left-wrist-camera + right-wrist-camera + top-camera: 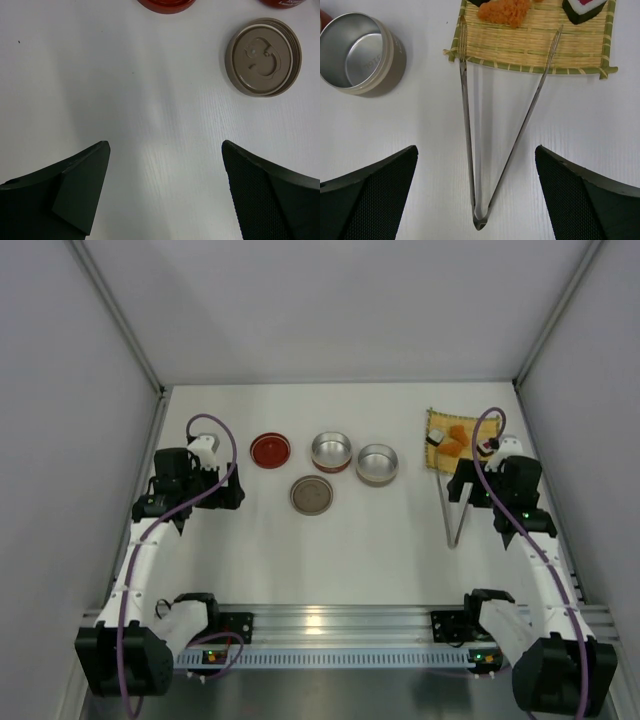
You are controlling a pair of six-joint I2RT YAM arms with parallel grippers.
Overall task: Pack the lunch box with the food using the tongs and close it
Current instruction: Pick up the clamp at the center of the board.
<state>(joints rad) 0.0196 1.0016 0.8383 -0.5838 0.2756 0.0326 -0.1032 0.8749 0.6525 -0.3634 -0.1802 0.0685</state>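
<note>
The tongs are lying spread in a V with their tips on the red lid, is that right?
No. The tongs lie spread in a V, but their tips rest on the woven mat, as the right wrist view shows.

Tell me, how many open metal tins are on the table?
2. One tin stands mid-table, right of the red lid; the other stands beside it, towards the mat. Nothing seems to hide a third.

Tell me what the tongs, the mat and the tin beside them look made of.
Tongs: polished metal, likely steel; thin, silvery, reflective arms.
Mat: woven bamboo or straw, matte; yellow slats, green stitched edge.
Tin: brushed metal inside, beige-coated wall.
</note>
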